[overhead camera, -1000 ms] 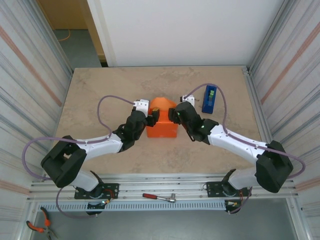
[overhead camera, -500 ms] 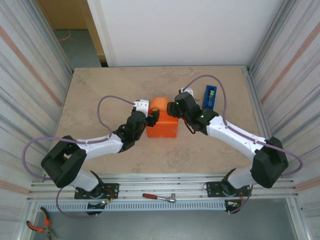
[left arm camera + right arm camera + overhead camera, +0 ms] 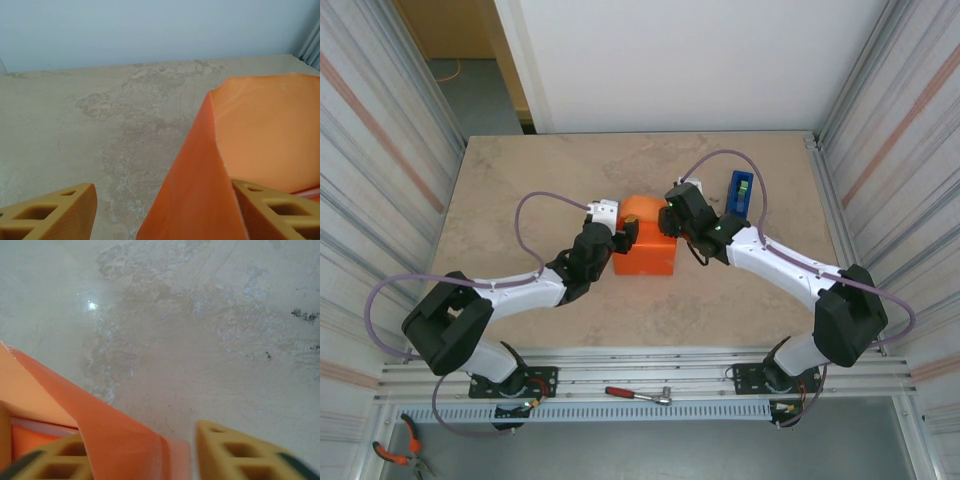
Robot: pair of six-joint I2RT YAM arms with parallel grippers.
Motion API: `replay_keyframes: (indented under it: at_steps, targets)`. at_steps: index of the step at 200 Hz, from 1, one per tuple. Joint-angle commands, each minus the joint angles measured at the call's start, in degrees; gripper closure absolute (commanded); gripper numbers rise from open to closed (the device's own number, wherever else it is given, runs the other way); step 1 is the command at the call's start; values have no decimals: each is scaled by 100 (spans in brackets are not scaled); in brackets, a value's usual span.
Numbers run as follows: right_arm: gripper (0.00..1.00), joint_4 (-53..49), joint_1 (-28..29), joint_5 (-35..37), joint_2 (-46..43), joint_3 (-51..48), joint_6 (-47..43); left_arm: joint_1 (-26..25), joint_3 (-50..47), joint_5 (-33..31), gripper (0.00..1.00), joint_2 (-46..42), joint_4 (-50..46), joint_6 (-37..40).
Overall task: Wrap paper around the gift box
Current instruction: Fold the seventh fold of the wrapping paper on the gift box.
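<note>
where the table (image 3: pixel 520 180) is seen from above, the paper (image 3: pixel 645 258) sits about at its middle as a boxy orange bundle, with a loose flap rising on the side toward the far edge. the box is inside that bundle, covered by the sheet from above. in the right wrist view a thin pale strip (image 3: pixel 42 428) under the fold may be its edge, though the view is too close to be sure.

the left gripper (image 3: pixel 628 234) is at the bundle's left side, well above the table. its jaws stand wide apart. in the left wrist view one finger (image 3: pixel 55 215) is over bare table, well clear of the paper, and the other finger (image 3: pixel 280 210) is just beside an upright fold that stands between the two. nothing is pinched there.

the right gripper (image 3: pixel 672 214) is at the bundle's far right corner, on the flap. its jaws are partly drawn in with a fold of paper between them. one finger (image 3: pixel 235 450) shows just beside the paper's edge, and the other finger (image 3: pixel 55 462) is half covered by the sheet. i cannot tell whether the paper is actually clamped.

a blue tape dispenser (image 3: pixel 739 198) stands between the bundle and the right edge, apart from the paper.
</note>
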Motion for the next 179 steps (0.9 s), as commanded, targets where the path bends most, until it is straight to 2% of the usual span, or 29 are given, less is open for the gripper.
replay_keyframes:
  at_steps: [1,10,14,23,26,29,36,39,42,47,48,49,68,71,77,81,93,101,150,169,179]
  targets:
    - [100,-66,-75,-167,-128,202,-62,-27,-142,-175,31,138,-226,93]
    - [99,-59,-81,-222,-118,227,-72,-27,-148,-181,32,150,-220,93]
    - [86,-55,-88,-231,-118,232,-76,-27,-135,-188,32,147,-221,91]
    - [47,-50,-95,-253,-109,247,-61,-32,-137,-173,32,155,-216,85]
    - [41,-59,-97,-264,-108,258,-59,-29,-134,-177,32,157,-220,87]
    - [39,-55,-105,-280,-106,263,-59,-27,-134,-177,32,156,-221,85]
    - [40,-66,-110,-301,-99,272,-56,-27,-135,-187,32,148,-228,84]
    - [46,-63,-113,-313,-99,267,-63,-27,-135,-186,32,147,-229,84]
    - [60,-61,-106,-329,-99,267,-62,-27,-139,-188,32,147,-223,84]
    - [94,-67,-113,-356,-99,267,-64,-27,-133,-189,32,149,-226,85]
    - [99,-64,-118,-364,-99,267,-61,-27,-141,-189,32,149,-228,85]
    - [100,-62,-116,-368,-99,267,-64,-27,-137,-189,32,148,-229,84]
    - [100,-10,-135,-468,-149,227,-84,-27,-146,-197,32,138,-244,93]
    - [93,-16,-139,-469,-159,212,-78,-32,-145,-197,32,138,-245,93]
    - [69,-12,-139,-469,-197,200,-55,-27,-149,-197,32,139,-246,94]
    - [57,-9,-144,-469,-223,181,-43,-27,-145,-196,32,138,-247,93]
    - [41,5,-140,-469,-316,109,0,-27,-146,-197,33,138,-256,89]
    - [33,7,-133,-469,-369,47,40,-27,-148,-195,33,138,-251,85]
    - [31,251,-89,-434,-553,-557,297,-27,-165,-203,33,130,-254,84]
    - [34,415,9,-328,-511,-769,341,-27,-170,-205,33,125,-256,84]
    - [42,474,47,-269,-470,-849,369,-27,-168,-205,33,125,-265,89]
